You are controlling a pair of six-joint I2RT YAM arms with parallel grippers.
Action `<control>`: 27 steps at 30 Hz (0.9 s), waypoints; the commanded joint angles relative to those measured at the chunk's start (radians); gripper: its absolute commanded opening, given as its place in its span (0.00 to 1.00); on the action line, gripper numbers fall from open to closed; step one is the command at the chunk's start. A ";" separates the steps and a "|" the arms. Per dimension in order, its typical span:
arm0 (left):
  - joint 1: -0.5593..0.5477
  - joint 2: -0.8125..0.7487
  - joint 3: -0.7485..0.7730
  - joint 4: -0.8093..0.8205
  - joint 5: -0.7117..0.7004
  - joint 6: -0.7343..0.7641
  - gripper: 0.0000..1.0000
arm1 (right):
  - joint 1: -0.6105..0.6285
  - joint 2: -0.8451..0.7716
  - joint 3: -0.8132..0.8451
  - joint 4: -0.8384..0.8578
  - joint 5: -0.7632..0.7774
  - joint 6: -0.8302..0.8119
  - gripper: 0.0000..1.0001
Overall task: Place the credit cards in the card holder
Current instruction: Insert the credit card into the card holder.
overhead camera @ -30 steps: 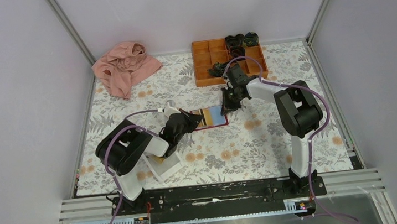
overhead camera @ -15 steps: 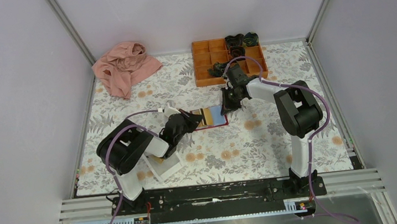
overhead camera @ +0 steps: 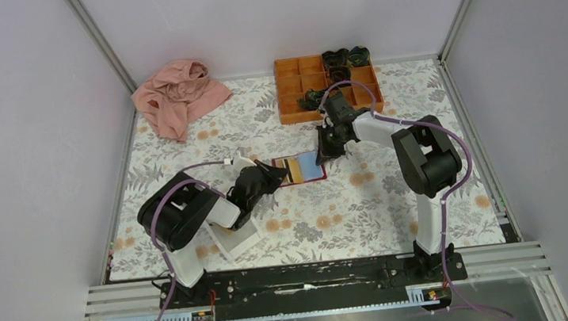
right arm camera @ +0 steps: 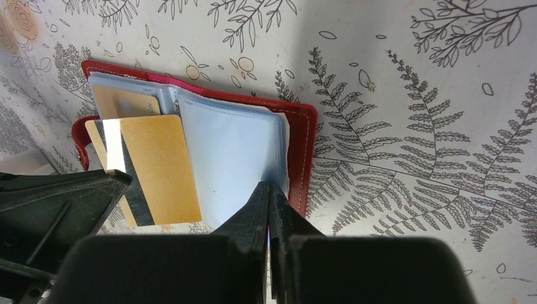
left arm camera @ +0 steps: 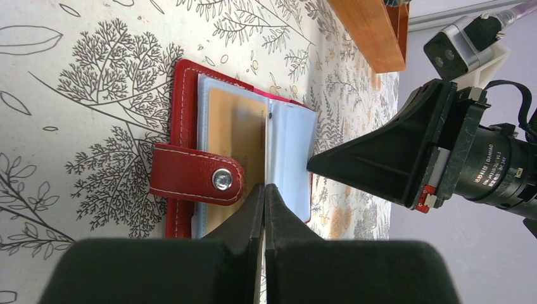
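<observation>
The card holder (overhead camera: 312, 169) lies open on the floral mat, red cover (right arm camera: 309, 142) down, pale blue sleeves up, snap tab (left arm camera: 196, 180) folded onto its left half. One credit card (right arm camera: 130, 101) sits in a left sleeve. My left gripper (left arm camera: 264, 188) is shut on another credit card (right arm camera: 158, 168), golden with a black stripe, which hangs over the holder's left half. In the left wrist view it shows only edge-on. My right gripper (right arm camera: 269, 187) is shut on the holder's right-hand edge, its tips at the sleeves only. In the top view the left gripper (overhead camera: 273, 176) and right gripper (overhead camera: 322, 155) flank the holder.
A white tray (overhead camera: 237, 241) lies under the left arm with something golden (overhead camera: 227, 230) in it. An orange compartment box (overhead camera: 291, 105) holding dark items stands at the back. A pink cloth (overhead camera: 177, 100) is bunched at the back left.
My left gripper has shifted slightly left and toward the near edge with its card. The right gripper and the card holder have stayed put.
</observation>
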 commanded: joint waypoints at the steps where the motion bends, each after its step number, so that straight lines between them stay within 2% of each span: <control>1: 0.001 0.009 0.015 0.052 -0.025 -0.003 0.00 | 0.012 0.047 0.005 -0.034 0.049 -0.027 0.00; 11: 0.002 -0.004 0.035 0.047 -0.010 0.000 0.00 | 0.011 0.057 0.012 -0.034 0.049 -0.030 0.00; 27: 0.004 0.064 0.043 0.097 0.005 -0.013 0.00 | 0.011 0.075 0.022 -0.041 0.049 -0.034 0.00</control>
